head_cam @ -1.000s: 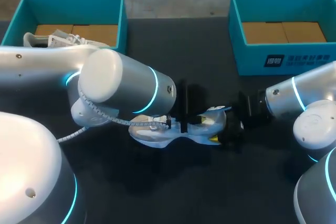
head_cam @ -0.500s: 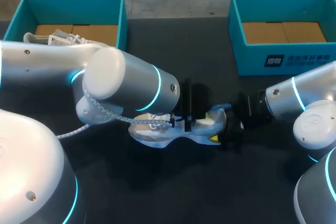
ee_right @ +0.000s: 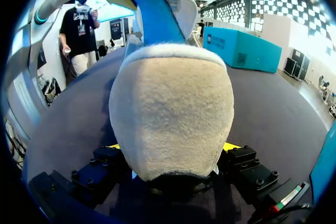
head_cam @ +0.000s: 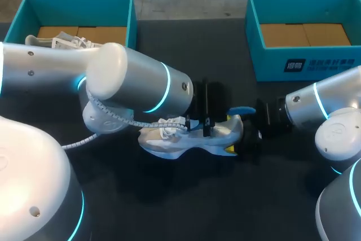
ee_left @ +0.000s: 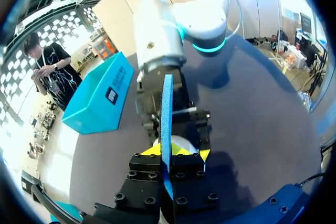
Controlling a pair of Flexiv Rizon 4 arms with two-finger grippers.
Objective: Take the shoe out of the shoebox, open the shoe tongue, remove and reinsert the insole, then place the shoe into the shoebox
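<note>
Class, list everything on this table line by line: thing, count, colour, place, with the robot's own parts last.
Shoe: 1, white and grey, mid-table.
Insole: 1, blue, sticking up above the shoe's heel.
Left shoebox: 1, teal, table's back left.
Right shoebox: 1, teal, table's back right; no shoe visible inside.
Second shoe: 1, white, inside the left shoebox.
Table: 1, black, under everything.
Left hand: 1, black with yellow tips, shut on the insole.
Right hand: 1, black with yellow tips, shut on the shoe's heel.
</note>
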